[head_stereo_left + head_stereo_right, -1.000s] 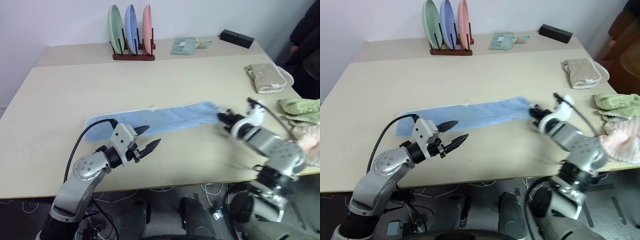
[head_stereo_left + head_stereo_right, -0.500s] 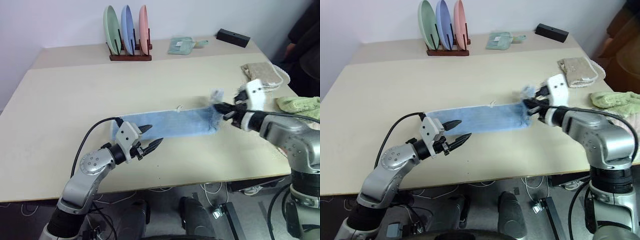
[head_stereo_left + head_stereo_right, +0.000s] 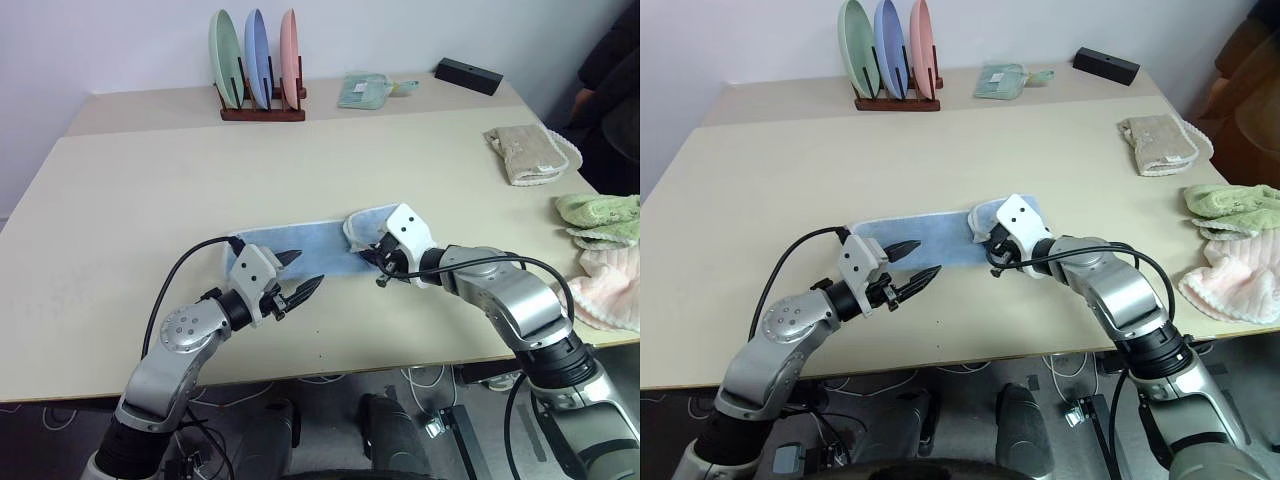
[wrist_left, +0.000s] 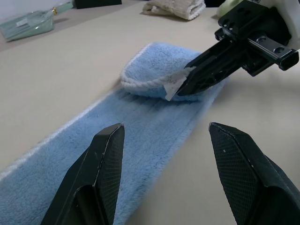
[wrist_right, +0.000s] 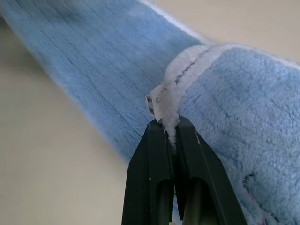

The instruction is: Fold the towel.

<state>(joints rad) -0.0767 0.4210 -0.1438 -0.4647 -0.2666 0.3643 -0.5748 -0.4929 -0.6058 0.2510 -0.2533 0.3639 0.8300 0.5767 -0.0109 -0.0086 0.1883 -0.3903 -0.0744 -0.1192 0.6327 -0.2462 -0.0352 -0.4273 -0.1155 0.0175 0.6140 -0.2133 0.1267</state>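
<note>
The towel (image 3: 300, 243) is a long light blue strip lying flat near the table's front middle. Its right end (image 3: 364, 220) is folded back over the strip, with the white trim showing. My right gripper (image 3: 372, 252) is shut on that trimmed edge; in the right wrist view its fingertips (image 5: 159, 129) pinch the white trim. My left gripper (image 3: 308, 269) hovers open just in front of the strip's left half, holding nothing. In the left wrist view, its two fingers (image 4: 105, 154) frame the fold and the right gripper (image 4: 187, 86).
A rack of three plates (image 3: 262, 70), a translucent green item with a handle and a black box (image 3: 472, 75) stand along the far edge. A beige quilted cloth (image 3: 530, 155), a fluffy green towel (image 3: 600, 215) and a pink cloth (image 3: 610, 290) lie at the right.
My right gripper has carried the towel's right end to the left and laid it over the strip, rolling its wrist. The left gripper stayed in place, open.
</note>
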